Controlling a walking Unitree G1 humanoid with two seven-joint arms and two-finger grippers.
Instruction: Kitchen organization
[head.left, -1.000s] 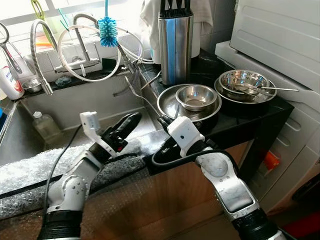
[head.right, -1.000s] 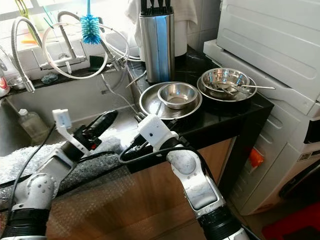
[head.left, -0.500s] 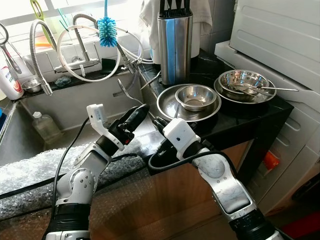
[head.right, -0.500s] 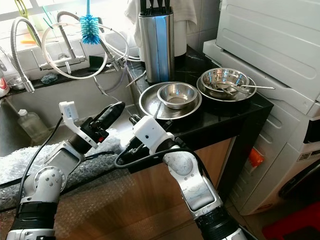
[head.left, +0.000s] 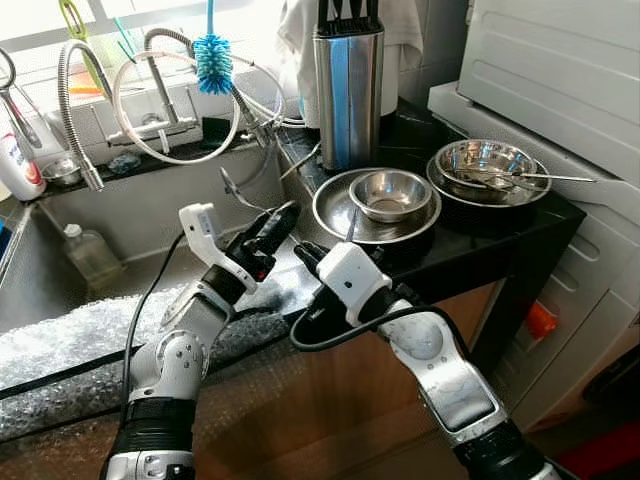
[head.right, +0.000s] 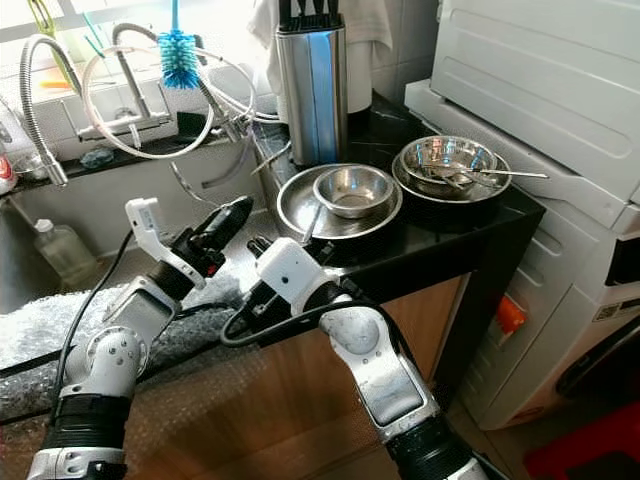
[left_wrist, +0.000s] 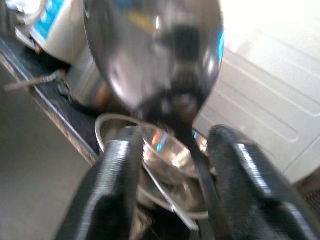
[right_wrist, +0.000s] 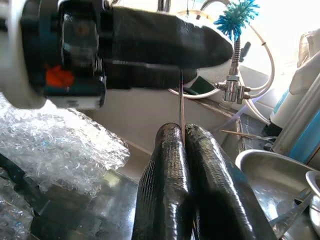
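A metal spoon (head.left: 228, 183) is held over the sink's right edge, bowl up and to the left. My right gripper (head.left: 303, 252) is shut on its thin handle (right_wrist: 181, 100) from below. My left gripper (head.left: 280, 215) reaches in from the left at the same spot. In the left wrist view the spoon's bowl (left_wrist: 155, 50) looms close, and the handle runs down between the left fingers (left_wrist: 120, 175), which stand apart. In the right wrist view the left gripper (right_wrist: 165, 45) lies just beyond my right fingertips (right_wrist: 167, 135).
On the black counter to the right sit a wide steel plate (head.left: 330, 205) holding a small bowl (head.left: 390, 195), and a second bowl (head.left: 490, 165) with utensils. A knife block (head.left: 348, 90) stands behind. Bubble wrap (head.left: 70, 330) covers the sink's front edge. A white appliance (head.left: 560, 60) is at far right.
My left gripper has moved up and to the right, closing in on the right gripper. The right gripper has shifted a little left with the spoon, whose handle now passes between the left fingers.
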